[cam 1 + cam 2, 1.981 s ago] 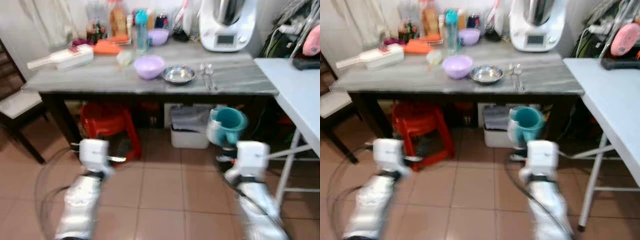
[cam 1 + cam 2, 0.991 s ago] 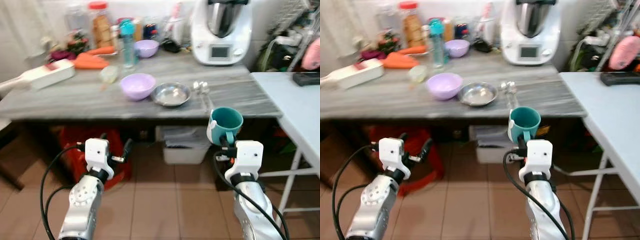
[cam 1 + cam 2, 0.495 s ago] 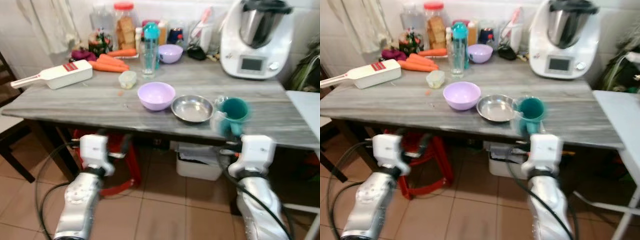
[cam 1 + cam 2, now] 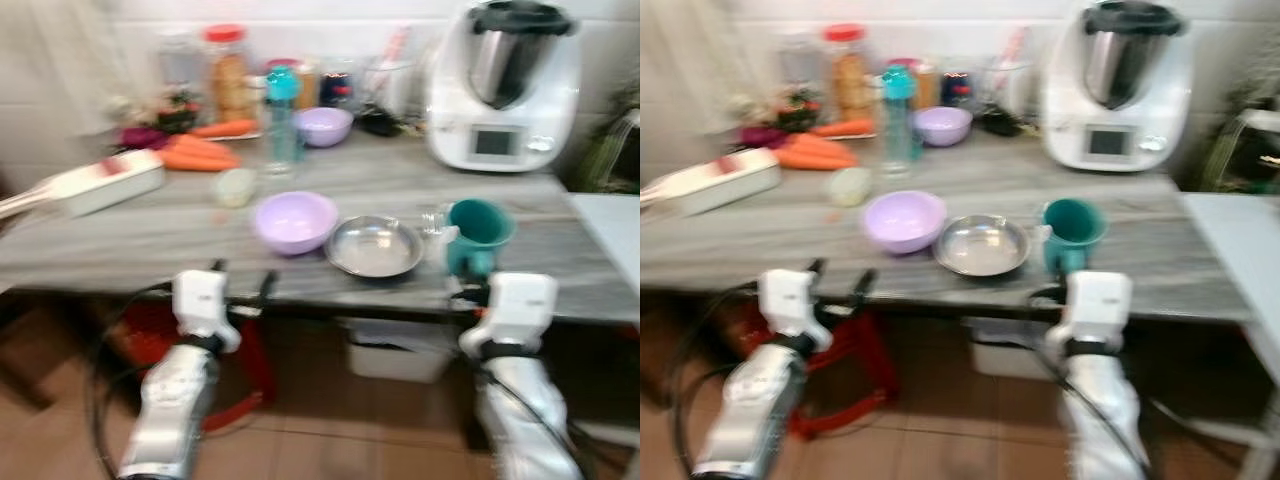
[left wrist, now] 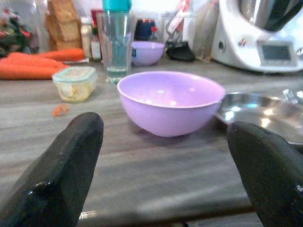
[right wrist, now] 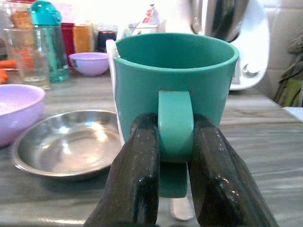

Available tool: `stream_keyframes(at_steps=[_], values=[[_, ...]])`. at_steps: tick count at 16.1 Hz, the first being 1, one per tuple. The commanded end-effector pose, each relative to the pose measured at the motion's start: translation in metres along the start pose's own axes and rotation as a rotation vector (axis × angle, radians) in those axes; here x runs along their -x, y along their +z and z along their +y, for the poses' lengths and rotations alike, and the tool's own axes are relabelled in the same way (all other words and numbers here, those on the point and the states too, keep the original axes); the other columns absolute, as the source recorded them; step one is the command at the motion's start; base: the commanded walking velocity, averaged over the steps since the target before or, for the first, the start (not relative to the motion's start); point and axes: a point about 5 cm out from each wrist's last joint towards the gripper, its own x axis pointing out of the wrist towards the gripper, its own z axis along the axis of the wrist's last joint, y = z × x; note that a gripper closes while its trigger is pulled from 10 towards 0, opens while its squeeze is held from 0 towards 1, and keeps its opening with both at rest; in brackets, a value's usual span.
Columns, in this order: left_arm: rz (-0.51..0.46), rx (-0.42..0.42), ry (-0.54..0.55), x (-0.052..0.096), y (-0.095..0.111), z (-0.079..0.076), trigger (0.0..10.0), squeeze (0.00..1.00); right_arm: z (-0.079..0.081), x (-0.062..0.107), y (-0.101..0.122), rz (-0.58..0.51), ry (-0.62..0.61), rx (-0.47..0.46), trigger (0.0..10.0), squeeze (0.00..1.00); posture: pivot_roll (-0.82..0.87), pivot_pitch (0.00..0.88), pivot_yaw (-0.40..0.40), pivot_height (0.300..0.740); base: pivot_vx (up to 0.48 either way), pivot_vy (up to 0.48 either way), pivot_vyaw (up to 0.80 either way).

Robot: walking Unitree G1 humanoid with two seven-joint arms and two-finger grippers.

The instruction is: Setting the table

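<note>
the right gripper, clamped on the teal ceramic mug's handle, has come up beside the round steel dish; setting down seems next. left gripper gapes apart.

Home kitchen. A grey wood-grain worktable stands against a white tiled wall. At the back of the worktable stands a white food-processor appliance with a steel jug. Also along the back, to the appliance's left, are a small lilac bowl, a teal-capped bottle, a red-lidded jar and loose carrots. Toward the front edge sit a lilac bowl and a steel dish; a white slicer lies near the worktable's left end. A red plastic stool stands beneath the worktable on a brown tiled floor.
</note>
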Motion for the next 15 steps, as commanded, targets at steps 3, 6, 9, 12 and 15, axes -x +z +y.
stream_keyframes(at_steps=[3, 6, 9, 12, 15], values=[[-0.005, 0.011, -0.03, -0.002, 0.002, -0.01, 10.0, 0.0, -0.006, -0.003, 0.007, -0.025, -0.015, 0.012, 10.0, 0.0, -0.08, 0.0, 0.003, 0.74, 0.36, 0.0, 0.0], [-0.004, 0.012, -0.03, -0.002, 0.002, -0.01, 10.0, 0.0, -0.005, -0.004, 0.007, -0.028, -0.006, 0.018, 10.0, 0.0, -0.08, 0.0, 0.0, 0.74, 0.359, 0.0, 0.0], [-0.008, 0.009, -0.023, 0.0, 0.003, -0.01, 10.0, 0.0, -0.004, -0.005, 0.009, -0.038, 0.006, 0.031, 10.0, 0.0, -0.08, 0.0, -0.001, 0.74, 0.334, 0.0, 0.0], [-0.024, -0.014, -0.016, 0.005, 0.006, -0.007, 10.0, 0.0, -0.006, -0.007, 0.01, -0.043, 0.009, 0.04, 10.0, 0.0, -0.07, 0.0, -0.004, 0.74, 0.167, 0.0, 0.0], [-0.019, -0.058, -0.096, 0.02, 0.006, -0.008, 10.0, 0.0, -0.011, -0.012, 0.013, -0.059, 0.011, 0.05, 10.0, 0.0, -0.07, 0.0, -0.007, 0.74, 0.0, 0.0, 0.0]])
